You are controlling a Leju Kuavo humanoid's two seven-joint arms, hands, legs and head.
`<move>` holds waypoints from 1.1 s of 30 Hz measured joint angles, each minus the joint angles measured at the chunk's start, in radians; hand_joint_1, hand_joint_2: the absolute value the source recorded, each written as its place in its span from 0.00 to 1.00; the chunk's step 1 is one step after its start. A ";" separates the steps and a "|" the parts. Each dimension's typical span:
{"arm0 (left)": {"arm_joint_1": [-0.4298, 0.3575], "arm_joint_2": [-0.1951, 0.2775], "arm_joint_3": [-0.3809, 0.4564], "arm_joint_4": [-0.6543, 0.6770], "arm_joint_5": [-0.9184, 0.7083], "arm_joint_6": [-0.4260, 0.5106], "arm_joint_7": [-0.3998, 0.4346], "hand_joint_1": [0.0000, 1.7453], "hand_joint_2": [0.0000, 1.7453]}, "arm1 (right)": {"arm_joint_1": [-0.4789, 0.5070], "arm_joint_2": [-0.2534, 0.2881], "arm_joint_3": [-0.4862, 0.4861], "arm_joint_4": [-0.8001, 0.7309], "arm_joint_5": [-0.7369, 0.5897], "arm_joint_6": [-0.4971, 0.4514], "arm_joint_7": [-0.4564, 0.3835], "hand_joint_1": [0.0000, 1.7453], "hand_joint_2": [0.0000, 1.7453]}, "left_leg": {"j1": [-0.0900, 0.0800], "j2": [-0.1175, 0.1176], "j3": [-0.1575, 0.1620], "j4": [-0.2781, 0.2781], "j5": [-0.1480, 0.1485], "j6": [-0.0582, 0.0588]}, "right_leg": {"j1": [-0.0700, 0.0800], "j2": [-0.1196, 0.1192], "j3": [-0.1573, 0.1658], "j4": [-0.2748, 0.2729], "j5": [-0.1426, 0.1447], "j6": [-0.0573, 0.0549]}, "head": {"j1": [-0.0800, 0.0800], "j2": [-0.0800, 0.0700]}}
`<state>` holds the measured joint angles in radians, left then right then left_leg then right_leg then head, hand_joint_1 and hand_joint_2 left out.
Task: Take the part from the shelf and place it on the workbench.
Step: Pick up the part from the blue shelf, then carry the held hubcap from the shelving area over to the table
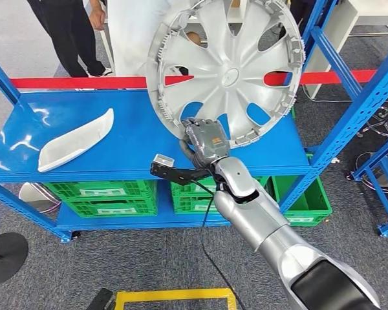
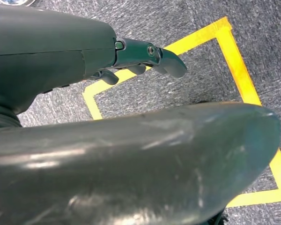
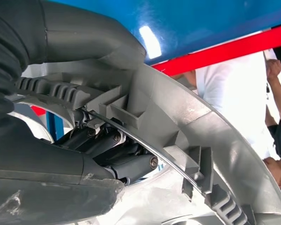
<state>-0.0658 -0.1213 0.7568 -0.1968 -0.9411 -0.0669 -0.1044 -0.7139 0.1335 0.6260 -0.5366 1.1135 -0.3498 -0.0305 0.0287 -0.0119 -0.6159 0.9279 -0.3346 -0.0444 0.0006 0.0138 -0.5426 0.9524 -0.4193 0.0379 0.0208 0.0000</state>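
Observation:
A large silver wheel cover (image 1: 226, 68) is lifted and tilted above the blue shelf (image 1: 133, 139), its back ribs facing me. My right hand (image 1: 205, 139) grips its lower rim. In the right wrist view the thumb (image 3: 93, 42) lies over the rim (image 3: 188, 122) and the dark fingers (image 3: 121, 159) curl in behind it. A white curved trim part (image 1: 75, 141) lies flat on the shelf at the left. My left hand (image 2: 146, 58) hangs over the floor with its fingers loosely extended and nothing in them.
Green crates (image 1: 119, 197) sit on the lower shelf. Blue uprights (image 1: 348, 116) stand to the right of the wheel cover. Two people (image 1: 129, 26) stand behind the red rail (image 1: 85, 82). Yellow floor tape (image 1: 174, 297) marks a box at my feet.

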 joint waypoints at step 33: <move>-0.009 0.001 -0.008 0.000 -0.019 0.012 -0.111 0.00 1.00 | 0.043 -0.039 0.020 -0.091 -0.043 -0.006 0.016 0.91 1.00 | 0.000 0.000 0.000 0.000 0.000 0.000 | 0.000 0.001 -0.001 0.000 0.000 0.000 | 0.000 0.000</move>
<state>-0.0745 -0.1201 0.7487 -0.1969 -0.9598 -0.0549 -0.2153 -0.6707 0.0946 0.6460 -0.6272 1.0706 -0.3559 -0.0146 0.0287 -0.0118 -0.6159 0.9279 -0.3346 -0.0444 0.0005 0.0144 -0.5432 0.9524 -0.4193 0.0379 0.0208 0.0000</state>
